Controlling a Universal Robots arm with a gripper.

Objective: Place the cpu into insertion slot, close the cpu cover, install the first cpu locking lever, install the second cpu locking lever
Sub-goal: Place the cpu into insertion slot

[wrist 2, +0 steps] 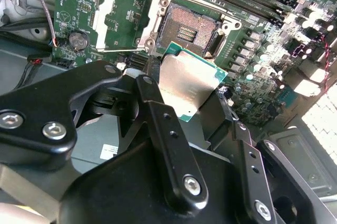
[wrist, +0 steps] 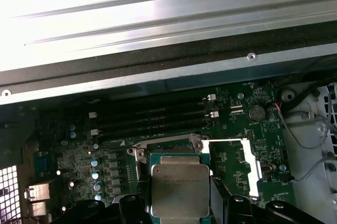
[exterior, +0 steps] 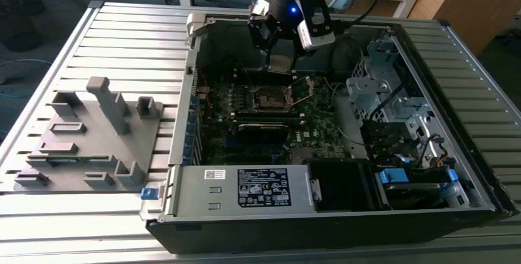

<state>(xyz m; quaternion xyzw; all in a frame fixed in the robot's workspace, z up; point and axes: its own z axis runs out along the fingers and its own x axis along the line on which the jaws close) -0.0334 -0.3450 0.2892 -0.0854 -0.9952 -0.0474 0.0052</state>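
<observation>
Right then the gripper [wrist 2: 190, 93] was pinching the cpu [wrist 2: 187, 76] by two of its edges. The chip hung in the air close above the insertion slot [wrist 2: 190, 28], apart from it and not yet in it. The cpu cover [wrist 2: 103, 16] lay flipped open just beside the slot, so the dark socket was bare. To do this step well, I think the chip had to be kept flat, with its edges lined up square with the slot's rim. It should go down slowly with no pushing, because a tilted chip could hurt the slot.
</observation>
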